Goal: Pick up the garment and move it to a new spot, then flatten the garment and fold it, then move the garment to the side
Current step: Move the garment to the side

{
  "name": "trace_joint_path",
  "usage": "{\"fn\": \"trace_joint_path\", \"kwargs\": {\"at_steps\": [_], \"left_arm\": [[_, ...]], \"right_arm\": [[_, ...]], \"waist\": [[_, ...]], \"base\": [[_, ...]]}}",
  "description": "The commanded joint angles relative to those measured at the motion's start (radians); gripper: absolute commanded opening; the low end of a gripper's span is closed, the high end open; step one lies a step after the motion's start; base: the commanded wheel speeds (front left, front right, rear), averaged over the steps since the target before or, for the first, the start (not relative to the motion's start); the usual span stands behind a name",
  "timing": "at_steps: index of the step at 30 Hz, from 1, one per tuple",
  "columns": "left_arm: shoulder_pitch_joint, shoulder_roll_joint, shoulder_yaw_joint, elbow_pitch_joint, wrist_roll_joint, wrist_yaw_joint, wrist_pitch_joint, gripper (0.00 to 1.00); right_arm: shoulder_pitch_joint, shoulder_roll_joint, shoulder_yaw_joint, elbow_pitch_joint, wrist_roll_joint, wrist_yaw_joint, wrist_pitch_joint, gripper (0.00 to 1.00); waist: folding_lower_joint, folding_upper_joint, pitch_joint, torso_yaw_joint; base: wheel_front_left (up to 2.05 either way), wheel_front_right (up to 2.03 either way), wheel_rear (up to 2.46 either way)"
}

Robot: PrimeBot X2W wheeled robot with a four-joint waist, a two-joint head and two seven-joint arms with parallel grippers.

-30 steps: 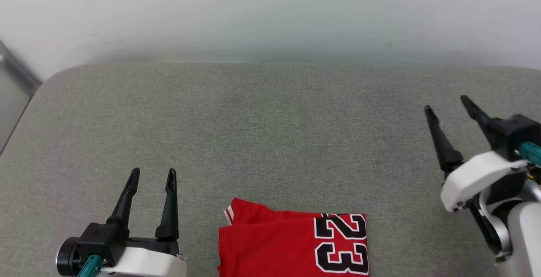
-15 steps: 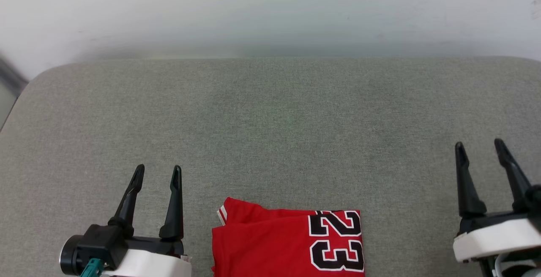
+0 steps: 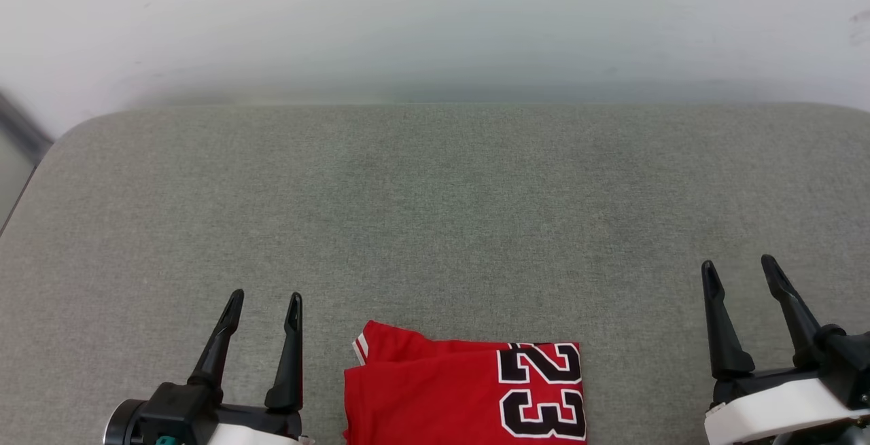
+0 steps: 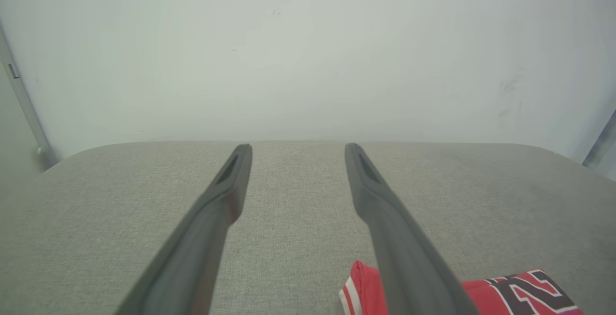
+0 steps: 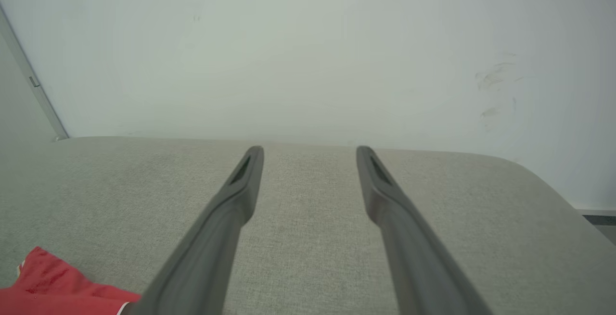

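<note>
A: Any readable writing?
B: Only "23": big black numerals with a white outline, showing on the folded red jersey T-shirt (image 3: 462,394). The digits are lying sideways in the head view. No brand name is showing.
A: Where's the shirt lying?
B: It's lying flat at the near edge of the grey woven-fabric padded surface (image 3: 435,214), about mid-width, its near part running off the bottom of the head view. The red-white striped trim (image 3: 358,348) is peeking out at its far left corner.
A: Grippers?
B: The left gripper (image 3: 266,295) is sitting just left of the shirt, two dark fingers spread wide, holding nothing. The right gripper (image 3: 739,263) is sitting toward the right edge, well apart from the shirt, also spread wide and empty.
A: Room?
B: The surface's far corners are looking rounded, and it's backing onto a pale plain wall (image 3: 435,24). Faint scuff marks (image 5: 491,79) are showing on it in the right wrist view. A grey metal strip (image 4: 21,98) is running up the wall's left side.
</note>
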Motion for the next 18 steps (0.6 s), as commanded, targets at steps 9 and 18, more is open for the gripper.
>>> {"fn": "trace_joint_path", "kwargs": {"at_steps": [9,18], "left_arm": [[-0.006,-0.002,-0.005,-0.004,0.001,-0.005,-0.002,1.0],[-0.028,-0.003,-0.006,-0.007,0.007,-0.005,-0.002,1.0]], "right_arm": [[0.02,0.006,0.015,0.004,0.014,0.0,0.053,1.0],[0.062,-0.033,0.111,-0.026,0.118,-0.001,0.547,1.0]], "waist": [[0.0,0.0,0.003,0.011],[0.0,0.0,0.045,0.025]], "base": [[0.0,0.0,0.0],[0.0,0.0,0.0]]}}
